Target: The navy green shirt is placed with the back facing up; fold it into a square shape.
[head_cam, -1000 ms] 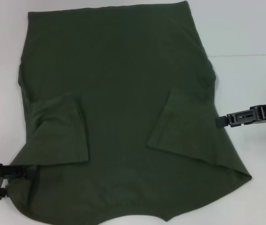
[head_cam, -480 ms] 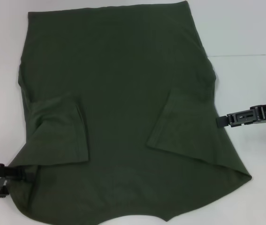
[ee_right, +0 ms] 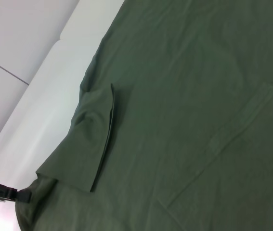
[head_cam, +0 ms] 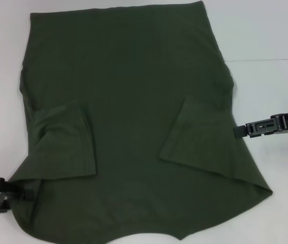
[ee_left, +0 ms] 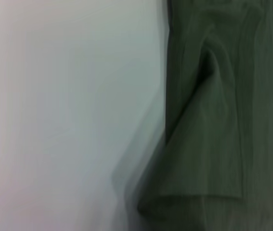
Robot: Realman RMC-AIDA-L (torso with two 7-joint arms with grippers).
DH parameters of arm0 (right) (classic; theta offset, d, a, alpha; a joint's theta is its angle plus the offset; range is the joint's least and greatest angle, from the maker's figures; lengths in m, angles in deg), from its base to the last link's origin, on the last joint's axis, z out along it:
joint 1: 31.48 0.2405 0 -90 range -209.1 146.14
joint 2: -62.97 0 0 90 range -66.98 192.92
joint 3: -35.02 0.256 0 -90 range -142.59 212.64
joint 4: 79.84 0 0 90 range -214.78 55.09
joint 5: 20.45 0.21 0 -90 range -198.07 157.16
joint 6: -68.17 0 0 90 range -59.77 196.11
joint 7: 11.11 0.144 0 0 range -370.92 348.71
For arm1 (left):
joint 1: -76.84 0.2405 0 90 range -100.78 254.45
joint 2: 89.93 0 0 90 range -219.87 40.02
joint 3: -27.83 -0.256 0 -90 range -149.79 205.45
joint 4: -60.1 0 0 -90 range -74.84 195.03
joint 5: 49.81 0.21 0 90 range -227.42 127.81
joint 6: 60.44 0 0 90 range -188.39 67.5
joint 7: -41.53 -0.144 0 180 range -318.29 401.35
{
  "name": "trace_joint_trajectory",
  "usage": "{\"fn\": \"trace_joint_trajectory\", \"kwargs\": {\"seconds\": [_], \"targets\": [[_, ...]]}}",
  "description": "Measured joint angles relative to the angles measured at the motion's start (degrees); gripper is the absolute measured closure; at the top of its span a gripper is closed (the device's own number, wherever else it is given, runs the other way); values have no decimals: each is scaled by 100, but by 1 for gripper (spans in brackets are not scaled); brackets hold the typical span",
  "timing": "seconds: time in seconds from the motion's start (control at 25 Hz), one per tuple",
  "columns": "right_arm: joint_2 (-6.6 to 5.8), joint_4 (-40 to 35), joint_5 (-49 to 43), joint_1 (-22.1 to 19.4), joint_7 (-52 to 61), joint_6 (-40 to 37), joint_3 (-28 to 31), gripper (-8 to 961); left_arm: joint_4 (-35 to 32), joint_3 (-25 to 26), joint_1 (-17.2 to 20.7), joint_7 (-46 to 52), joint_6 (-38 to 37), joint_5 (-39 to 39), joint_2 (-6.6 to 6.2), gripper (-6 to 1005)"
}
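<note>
Shirt: the large dark olive-green cotton t-shirt point(head_cam: 128, 122) lies flat on our white table point(head_cam: 265, 30), plain side up, both sleeves folded inward.
Left gripper point(head_cam: 29, 190): low at the shirt's near left edge, touching the cloth; its fingers are closing, but we cannot tell how far open they stand.
Right gripper point(head_cam: 237, 131): at the shirt's right edge, beside the folded sleeve; how its fingers stand is likewise unclear.

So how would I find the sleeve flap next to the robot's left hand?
Start at the navy green shirt, spread over the white table. Look toward its near left corner, where the left gripper touches the edge. Just above lies the left sleeve, folded inward and more rumpled than the right sleeve.
</note>
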Motion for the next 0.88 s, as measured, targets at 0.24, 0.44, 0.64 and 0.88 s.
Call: {"fn": "trace_joint_trajectory", "kwargs": {"seconds": [0.24,0.44,0.64,0.88], "targets": [[0,0,0,4,-1,0,0,68,5,-91,36,-84,75,-4,8,660],[4,0,-6,2,-9,17,0,68,20,-114,51,-80,166,-13,18,744],[8,0,-14,-7,-13,25,0,68,59,-130,28,-88,141,-24,15,841],[-11,-1,-71,-19,258,-34,1,68,50,-87,26,-88,56,-41,-10,942]]}}
